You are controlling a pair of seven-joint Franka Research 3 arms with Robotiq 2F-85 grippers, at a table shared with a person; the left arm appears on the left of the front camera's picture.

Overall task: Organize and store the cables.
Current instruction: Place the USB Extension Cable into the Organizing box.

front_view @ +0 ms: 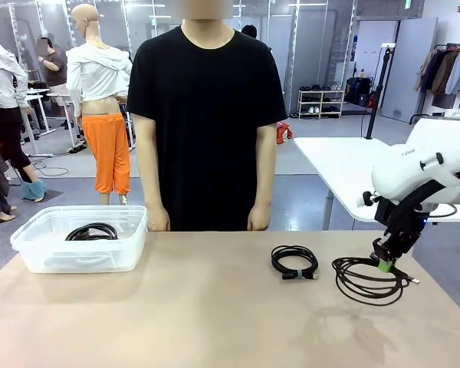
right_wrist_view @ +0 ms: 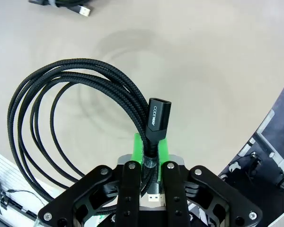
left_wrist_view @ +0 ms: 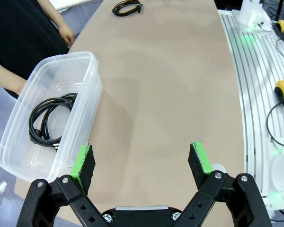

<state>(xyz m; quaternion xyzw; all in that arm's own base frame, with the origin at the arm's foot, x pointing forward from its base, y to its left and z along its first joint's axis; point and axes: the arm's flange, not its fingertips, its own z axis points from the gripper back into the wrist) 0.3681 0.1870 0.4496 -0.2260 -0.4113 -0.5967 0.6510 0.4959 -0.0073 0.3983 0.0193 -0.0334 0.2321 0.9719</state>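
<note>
Right tool [front_view: 385,261] gripping coiled cable [front_view: 366,280], table [front_view: 215,314]

Right arm [front_view: 425,169] in from right, wrist bent down, right gripper [front_view: 383,261] aimed low and slightly inward. Jaws pinched tight, green pads [right_wrist_view: 138,144] pressed on either side of braided cable [right_wrist_view: 75,78], plug end poking up just past fingertips, coil hanging off to one side. Left gripper [left_wrist_view: 142,163] spread wide, fingers [left_wrist_view: 85,165] well apart, pads facing each other, tilted forward and down.

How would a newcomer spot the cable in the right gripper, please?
Follow the table rightwards to the white arm. Of two black coils beneath, it is the larger, looser cable, pinched by the right gripper, not the small tied coil.
</note>
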